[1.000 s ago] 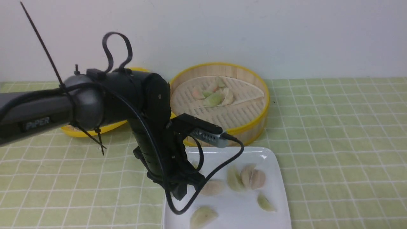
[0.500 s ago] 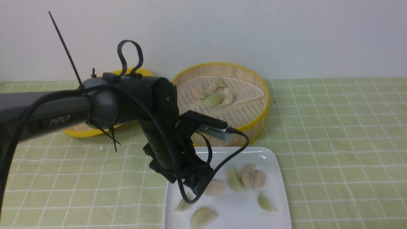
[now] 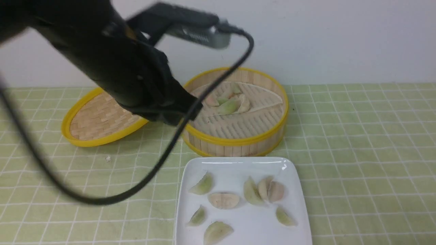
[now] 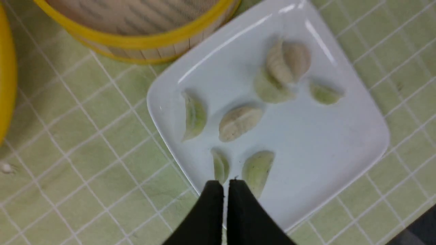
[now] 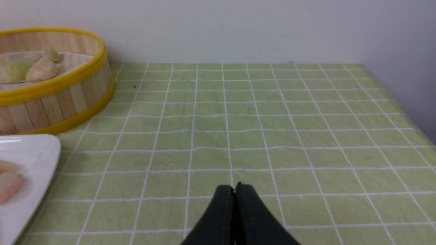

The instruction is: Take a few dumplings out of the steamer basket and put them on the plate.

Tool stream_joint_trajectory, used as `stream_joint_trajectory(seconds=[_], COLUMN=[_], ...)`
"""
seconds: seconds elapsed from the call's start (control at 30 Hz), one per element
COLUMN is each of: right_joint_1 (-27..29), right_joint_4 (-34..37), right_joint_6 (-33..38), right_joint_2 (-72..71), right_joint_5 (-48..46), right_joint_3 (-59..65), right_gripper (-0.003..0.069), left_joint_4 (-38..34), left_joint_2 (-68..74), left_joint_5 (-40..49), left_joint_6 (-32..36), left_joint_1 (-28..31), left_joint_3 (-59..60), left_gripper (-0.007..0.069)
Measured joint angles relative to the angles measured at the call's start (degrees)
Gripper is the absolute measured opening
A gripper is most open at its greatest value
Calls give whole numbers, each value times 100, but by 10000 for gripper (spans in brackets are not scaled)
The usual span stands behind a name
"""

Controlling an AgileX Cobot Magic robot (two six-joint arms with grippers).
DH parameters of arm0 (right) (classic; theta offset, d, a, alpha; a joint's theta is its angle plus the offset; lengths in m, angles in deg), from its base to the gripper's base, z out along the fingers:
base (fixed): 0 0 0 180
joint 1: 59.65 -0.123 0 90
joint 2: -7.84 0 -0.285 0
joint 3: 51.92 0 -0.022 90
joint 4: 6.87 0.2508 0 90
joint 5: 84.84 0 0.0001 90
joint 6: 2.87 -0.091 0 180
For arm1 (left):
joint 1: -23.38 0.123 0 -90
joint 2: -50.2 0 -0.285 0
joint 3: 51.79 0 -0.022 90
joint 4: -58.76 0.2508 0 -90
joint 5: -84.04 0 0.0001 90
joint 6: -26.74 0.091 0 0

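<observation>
- Left arm (image 3: 129, 75) has swung up off the plate (image 3: 255, 224) since 0.5 s ago. It is now high and motion-blurred, over the near-left side of the steamer basket (image 3: 238, 139) in the front view.
- Far-left green dumpling (image 3: 203, 184) now shows in the plate spot the arm covered before.
- Left gripper (image 4: 225, 185): fingers pressed almost together with only a sliver of gap, nothing between them.
- Plate lies below the left gripper, with the tips aimed at its edge.
- 8 dumplings (image 3: 223, 200) on the plate: 5 green, 3 beige or pinkish.
- 2 green ones lie just past the left gripper's tips, apart from each other.
- On the plate side farther from the left gripper, 2 beige ones touch, with 1 green leaning on them. Another green lies alone just beside that cluster.
- Steamer basket sits beyond the plate from the left gripper, its wall just beside the plate's far edge.
- Basket dumplings (image 3: 229, 106) are clumped together on the liner (image 3: 265, 98); the exact count is unclear.
- Lid (image 3: 98, 119) lies on the tablecloth (image 3: 357, 153) to the left gripper's left. The arm hides whether it touches the basket.
- Wrist camera (image 3: 197, 32) rides on top of the arm, and its cable (image 3: 160, 163) hangs in a big loop down toward the cloth.
- Right gripper (image 5: 234, 188): fingers closed flat together and empty, low over bare cloth. The basket and a plate corner are well apart from it, off toward the left gripper's side.
</observation>
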Motion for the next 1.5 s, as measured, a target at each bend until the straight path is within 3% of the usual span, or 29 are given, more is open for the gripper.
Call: stream_joint_trajectory(seconds=[0.17,0.37,0.53,0.73,0.97,1.33,1.5], right_joint_1=[0,0,0,0,0,0,0], right_joint_4=[0,0,0,0,0,0,0], right_joint_6=[0,0,0,0,0,0,0], right_joint_2=[0,0,0,0,0,0,0], right_joint_5=[0,0,0,0,0,0,0], right_joint_3=[0,0,0,0,0,0,0], right_gripper=[-15,-15,-15,-15,-15,-15,-15], left_joint_4=[8,2,-4,223,526,880,1076], left_joint_2=[-1629,-4037,-5845,-7146,-8124,-8215,-8215], left_joint_5=[-650,-2460,-3865,-3984,-3984,-3887,-3891], left_joint_6=[0,-32,-605,-572,-458,-450,-450], left_joint_1=[0,0,0,0,0,0,243], left_joint_3=[388,2260,3981,5037,5350,5357,5907], left_gripper=[-6,-6,-6,-6,-6,-6,-6])
